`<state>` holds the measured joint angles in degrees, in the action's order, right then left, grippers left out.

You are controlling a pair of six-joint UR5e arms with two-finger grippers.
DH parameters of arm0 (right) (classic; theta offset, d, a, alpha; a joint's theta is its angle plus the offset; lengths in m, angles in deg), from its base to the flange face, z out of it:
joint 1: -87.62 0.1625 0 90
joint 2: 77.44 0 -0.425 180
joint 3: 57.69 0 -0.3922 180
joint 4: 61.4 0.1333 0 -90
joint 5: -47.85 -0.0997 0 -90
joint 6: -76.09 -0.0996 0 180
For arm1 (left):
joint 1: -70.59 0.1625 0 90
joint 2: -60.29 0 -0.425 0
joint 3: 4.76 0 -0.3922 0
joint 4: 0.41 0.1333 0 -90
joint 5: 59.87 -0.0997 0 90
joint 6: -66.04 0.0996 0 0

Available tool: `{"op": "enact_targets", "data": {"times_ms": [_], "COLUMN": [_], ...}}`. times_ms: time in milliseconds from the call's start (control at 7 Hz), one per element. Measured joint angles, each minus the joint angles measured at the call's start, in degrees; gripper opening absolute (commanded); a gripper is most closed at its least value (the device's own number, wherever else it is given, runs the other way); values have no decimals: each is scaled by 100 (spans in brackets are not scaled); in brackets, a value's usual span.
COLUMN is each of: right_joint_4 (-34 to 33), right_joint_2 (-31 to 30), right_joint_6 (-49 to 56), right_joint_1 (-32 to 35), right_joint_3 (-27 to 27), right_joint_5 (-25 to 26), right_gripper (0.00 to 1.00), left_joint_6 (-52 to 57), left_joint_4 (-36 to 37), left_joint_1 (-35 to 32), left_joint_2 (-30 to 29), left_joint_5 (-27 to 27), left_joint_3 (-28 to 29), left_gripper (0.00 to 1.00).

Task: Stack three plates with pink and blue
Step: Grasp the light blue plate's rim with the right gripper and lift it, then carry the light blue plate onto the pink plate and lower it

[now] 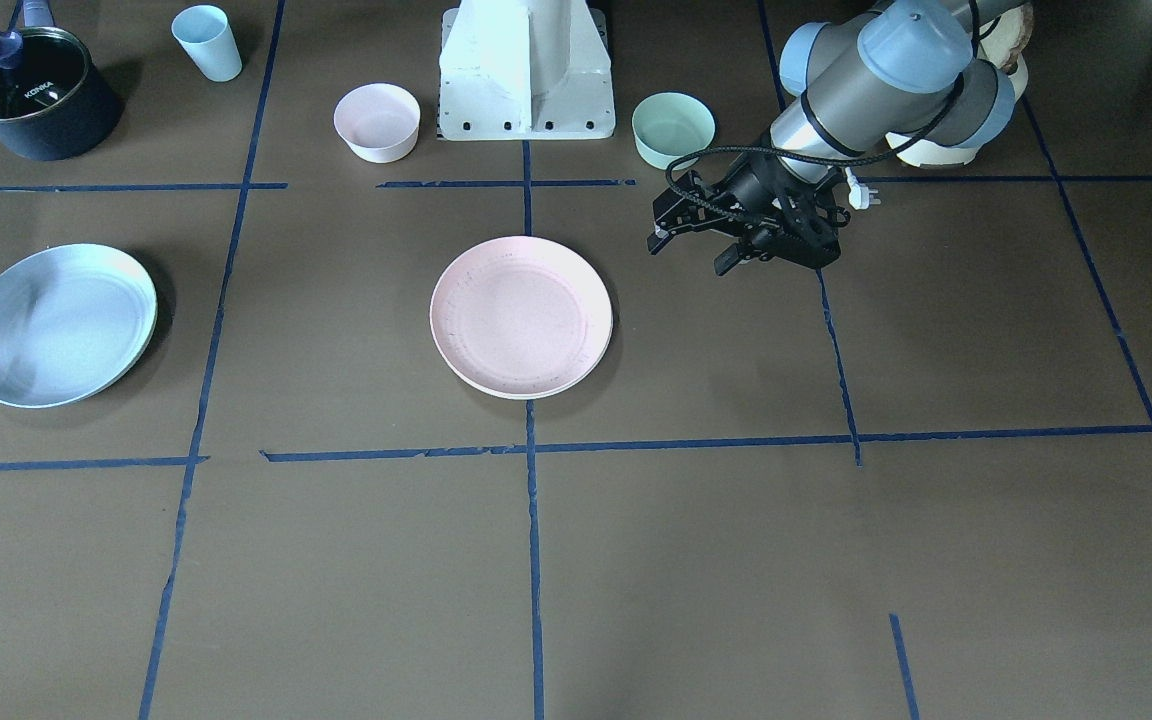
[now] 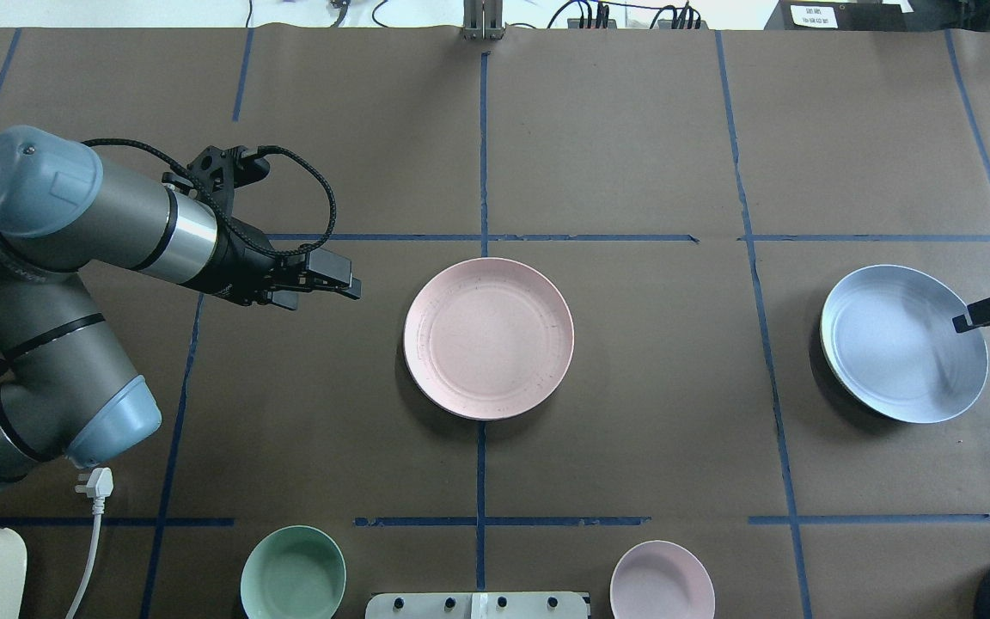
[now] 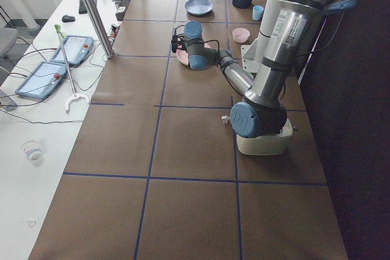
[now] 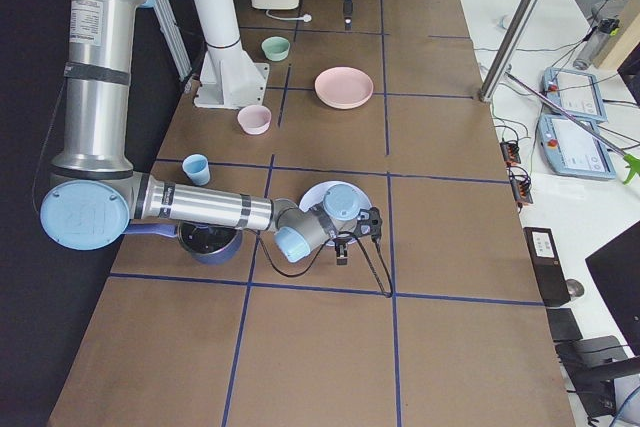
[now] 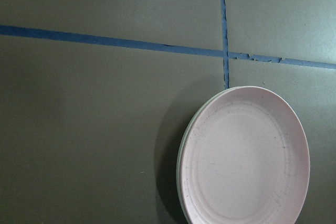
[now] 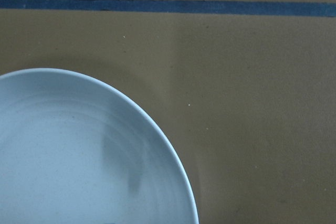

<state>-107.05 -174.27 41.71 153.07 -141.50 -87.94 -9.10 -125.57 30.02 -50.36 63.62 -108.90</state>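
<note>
Two of three plates look stacked. Our left gripper (image 2: 323, 288) hangs released and empty, left of the centre pile: pink plate (image 2: 488, 337) on cream plate (image 1: 536, 395). Near the right edge, our right gripper (image 2: 972, 320) hovers open at the blue plate's rim; that one is not yet stacked.

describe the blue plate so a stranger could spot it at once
Start at the pink plate, central on the table. Go toward the robot's right: the blue plate is there, wide and shallow unlike the blue cup, with the right end effector at its rim.
</note>
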Motion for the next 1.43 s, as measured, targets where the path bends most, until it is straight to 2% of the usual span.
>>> {"op": "enact_targets", "data": {"times_ms": [143,286,571,857,1000,1143,1286,1429], "right_joint_4": [28,41,49,77,115,142,158,143], "right_joint_2": [-1,-3,13,82,220,541,1081,1734], "right_joint_6": [-28,-40,-46,-255,-786,-1764,-2986,-4123], "right_joint_1": [-94,-160,-194,-227,-359,-652,-1088,-1604], "right_joint_3": [77,144,165,-41,-286,-584,-812,-903], "right_joint_5": [57,133,153,81,16,-7,117,489], "right_gripper": [22,2,0,0,0,0,0,0], "left_joint_6": [0,2,4,8,8,9,9,11], "left_joint_4": [0,0,0,-2,-6,-7,-9,-9], "left_joint_1": [-3,-3,-3,-3,-3,-3,-14,-31], "left_joint_2": [26,37,48,51,52,52,52,52], "left_joint_5": [0,-2,-7,-3,-1,0,0,0], "left_joint_3": [-1,3,6,5,2,0,-1,-1], "left_gripper": [100,100,100,100,100,100,100,100]}}
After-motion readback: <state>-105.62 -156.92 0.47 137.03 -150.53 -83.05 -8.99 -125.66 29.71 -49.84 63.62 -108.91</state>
